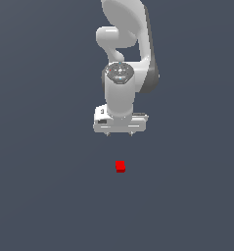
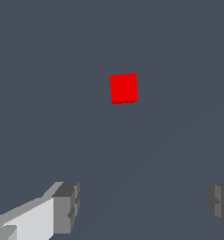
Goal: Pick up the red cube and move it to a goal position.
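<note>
The red cube [image 1: 120, 166] is a tiny plain bright-red block lying on the flat dark grey floor, in front of the arm in the exterior view. My white gripper [image 1: 119, 134] hangs above the floor, behind the cube and clear of it. Its two short fingers are spread wide apart with nothing between them. In the wrist view the cube [image 2: 123, 88] lies ahead of the gripper [image 2: 144, 204], beyond the gap between the fingertips [image 2: 66, 206].
The white arm [image 1: 126, 59] rises behind the gripper. The dark grey floor [image 1: 40, 196] is plain on all sides. No goal marker shows in either view.
</note>
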Robot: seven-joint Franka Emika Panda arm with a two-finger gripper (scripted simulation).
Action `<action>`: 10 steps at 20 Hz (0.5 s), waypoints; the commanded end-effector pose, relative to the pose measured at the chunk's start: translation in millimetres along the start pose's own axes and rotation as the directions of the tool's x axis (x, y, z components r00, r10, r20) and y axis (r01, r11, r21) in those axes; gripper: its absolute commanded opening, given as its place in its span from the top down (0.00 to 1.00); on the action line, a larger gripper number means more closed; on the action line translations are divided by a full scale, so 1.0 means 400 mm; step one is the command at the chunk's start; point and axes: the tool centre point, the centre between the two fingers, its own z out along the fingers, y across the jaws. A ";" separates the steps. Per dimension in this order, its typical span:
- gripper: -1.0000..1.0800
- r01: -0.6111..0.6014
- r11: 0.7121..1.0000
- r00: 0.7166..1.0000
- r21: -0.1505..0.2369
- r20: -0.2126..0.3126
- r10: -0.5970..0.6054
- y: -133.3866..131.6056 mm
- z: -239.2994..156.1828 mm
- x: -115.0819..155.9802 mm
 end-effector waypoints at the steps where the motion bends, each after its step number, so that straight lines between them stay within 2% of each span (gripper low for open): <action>1: 0.04 0.000 1.000 1.000 0.000 0.000 0.000 0.000 0.000 0.000; 10: 0.04 0.009 1.000 1.000 -0.002 -0.004 -0.010 0.000 0.043 0.027</action>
